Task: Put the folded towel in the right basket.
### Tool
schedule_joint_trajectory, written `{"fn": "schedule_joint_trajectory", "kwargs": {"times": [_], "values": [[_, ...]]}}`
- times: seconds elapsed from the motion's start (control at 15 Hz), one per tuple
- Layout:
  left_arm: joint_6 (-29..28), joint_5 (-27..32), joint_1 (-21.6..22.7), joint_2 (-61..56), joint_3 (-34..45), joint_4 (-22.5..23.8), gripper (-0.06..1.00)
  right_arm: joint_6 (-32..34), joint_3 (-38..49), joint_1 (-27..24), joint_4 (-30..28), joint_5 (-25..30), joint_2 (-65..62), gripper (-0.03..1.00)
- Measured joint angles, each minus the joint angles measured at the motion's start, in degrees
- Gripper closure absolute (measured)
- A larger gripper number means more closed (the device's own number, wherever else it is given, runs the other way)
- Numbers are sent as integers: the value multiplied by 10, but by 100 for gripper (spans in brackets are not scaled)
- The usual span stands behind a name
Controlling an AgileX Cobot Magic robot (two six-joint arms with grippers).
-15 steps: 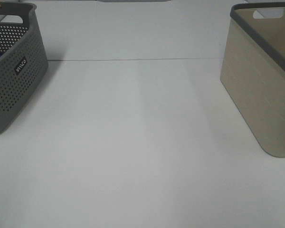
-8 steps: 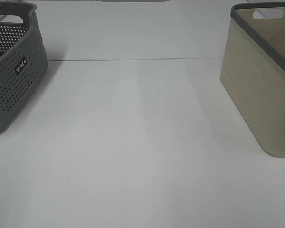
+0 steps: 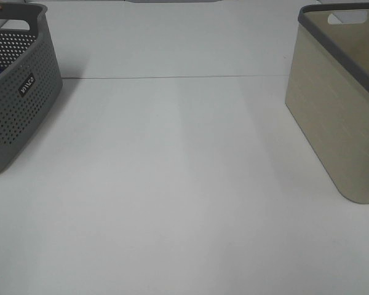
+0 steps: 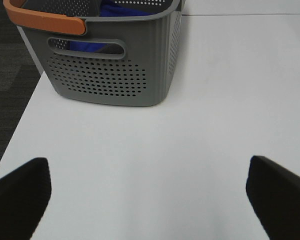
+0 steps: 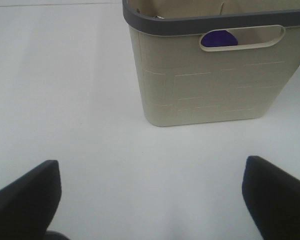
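Small black label on the grey perforated basket [image 3: 15, 98] at far left of the exterior high view, lettering too blurry to read. No other writing on anything. Beige basket [image 3: 338, 110] with a dark rim at far right, cut by the frame edge. Wide bare white table [image 3: 184, 184] between them, one thin seam line crossing it toward the back; neither arm shows in that view.

My left gripper [image 4: 150, 192]: both dark fingers [image 4: 20, 192] spread wide at the frame corners, nothing between them, just table. The grey basket sits ahead, orange handle [image 4: 45, 19] on its rim, blue cloth [image 4: 90, 46] visible through the handle slot and above the rim. Table edge and dark floor run along one side.

My right gripper [image 5: 150, 192]: fingers [image 5: 277, 195] also wide apart, empty. Beige basket ahead, a purple patch [image 5: 219, 38] showing through its handle slot. Cannot tell which cloth is the folded towel; both are well apart from my fingers.
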Motion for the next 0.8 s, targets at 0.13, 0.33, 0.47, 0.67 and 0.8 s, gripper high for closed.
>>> {"fn": "schedule_joint_trajectory", "kwargs": {"times": [0.13, 0.33, 0.47, 0.67, 0.8], "values": [[0, 0, 0, 0, 0, -1, -5, 5, 0, 0, -1, -1, 0, 3], [0, 0, 0, 0, 0, -1, -5, 6, 1, 0, -1, -1, 0, 3], [0, 0, 0, 0, 0, -1, -5, 6, 1, 0, -1, -1, 0, 3], [0, 0, 0, 0, 0, -1, -5, 6, 1, 0, -1, -1, 0, 3], [0, 0, 0, 0, 0, -1, -5, 6, 1, 0, -1, -1, 0, 3]]}}
